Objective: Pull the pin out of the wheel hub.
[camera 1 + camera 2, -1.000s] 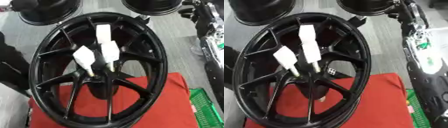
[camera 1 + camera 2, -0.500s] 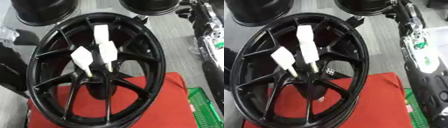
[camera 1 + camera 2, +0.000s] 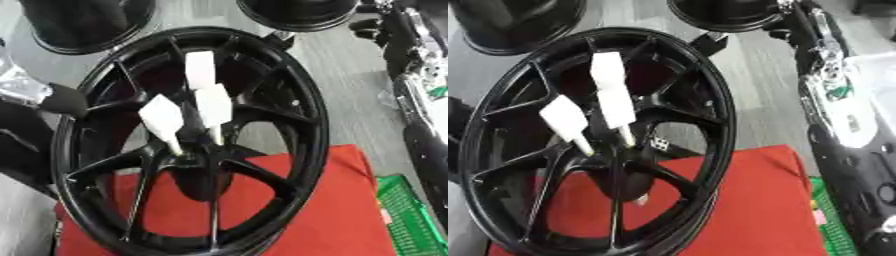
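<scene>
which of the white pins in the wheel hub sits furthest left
The pin with the diamond-shaped head, tilted to the left of the hub. The other two stand right of it, nearly in line.

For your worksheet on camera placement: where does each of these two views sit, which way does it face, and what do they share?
Left eye view: in the head, looking down at the black wheel hub; robot's left arm at the left edge, right arm at the right.
Right eye view: beside it, same downward look; right arm shows larger.
Shared: the hub, three white-tabbed pins, the red mat. Both robot hands show in the left eye view.
</scene>
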### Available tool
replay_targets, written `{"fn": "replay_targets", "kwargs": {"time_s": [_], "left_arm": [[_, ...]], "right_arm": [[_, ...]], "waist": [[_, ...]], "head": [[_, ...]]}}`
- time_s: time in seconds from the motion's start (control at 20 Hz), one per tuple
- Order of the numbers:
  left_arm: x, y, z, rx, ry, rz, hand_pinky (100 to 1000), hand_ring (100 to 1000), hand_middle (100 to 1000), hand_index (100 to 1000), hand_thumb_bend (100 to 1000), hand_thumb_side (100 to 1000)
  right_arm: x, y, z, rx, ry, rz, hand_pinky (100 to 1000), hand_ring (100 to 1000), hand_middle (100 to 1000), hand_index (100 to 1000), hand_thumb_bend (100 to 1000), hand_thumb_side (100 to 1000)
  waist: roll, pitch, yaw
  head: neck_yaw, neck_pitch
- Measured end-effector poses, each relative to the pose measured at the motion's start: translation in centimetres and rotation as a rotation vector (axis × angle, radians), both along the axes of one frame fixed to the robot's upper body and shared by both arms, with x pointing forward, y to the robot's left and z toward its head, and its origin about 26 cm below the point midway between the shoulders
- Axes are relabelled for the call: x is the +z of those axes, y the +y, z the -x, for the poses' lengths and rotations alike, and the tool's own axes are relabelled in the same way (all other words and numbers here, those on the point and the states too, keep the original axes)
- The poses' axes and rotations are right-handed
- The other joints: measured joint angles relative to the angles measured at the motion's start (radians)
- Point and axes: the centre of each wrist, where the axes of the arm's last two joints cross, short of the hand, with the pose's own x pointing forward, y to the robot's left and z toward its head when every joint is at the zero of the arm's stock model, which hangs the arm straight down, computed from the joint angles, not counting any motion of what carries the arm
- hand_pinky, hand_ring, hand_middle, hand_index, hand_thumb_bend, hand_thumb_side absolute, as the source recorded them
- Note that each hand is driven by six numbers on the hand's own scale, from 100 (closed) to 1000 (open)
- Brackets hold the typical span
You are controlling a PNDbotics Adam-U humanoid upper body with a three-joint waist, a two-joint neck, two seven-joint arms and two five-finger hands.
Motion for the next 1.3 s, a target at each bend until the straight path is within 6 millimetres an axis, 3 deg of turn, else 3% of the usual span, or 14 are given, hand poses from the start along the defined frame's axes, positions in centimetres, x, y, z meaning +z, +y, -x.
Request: {"fn": "replay_targets", "kwargs": {"time_s": [0.75,0.95,1.15,1.3], "left_arm": [[-0.9,-1.5,-0.5,-0.035,0.015,-0.061,815,838,807,857,709,455],[-0.8,-2.6,-0.4,-0.073,0.0,-0.076,812,844,796,854,702,430],[-1.0,-3.4,-0.6,-0.092,0.003,-0.088,804,850,837,918,643,480],[-1.2,-3.9,-0.7,-0.098,0.008,-0.095,794,844,832,909,621,478]], "right_arm": [[-0.1,0.0,-0.1,0.004,0.008,0.002,766,627,680,720,100,677],[-0.2,0.1,-0.1,0.009,0.011,0.004,766,627,680,720,100,678],[-0.1,0.3,-0.2,0.018,0.014,0.008,765,627,680,720,100,682],[-0.1,0.4,-0.2,0.026,0.017,0.012,765,627,680,720,100,684]], "waist": [[0.0,0.0,-0.002],[0.0,0.0,-0.003],[0.003,0.0,-0.006],[0.003,0.0,-0.007]], "head": [[0.007,0.005],[0.008,0.006],[0.008,0.006],[0.002,0.006]]}}
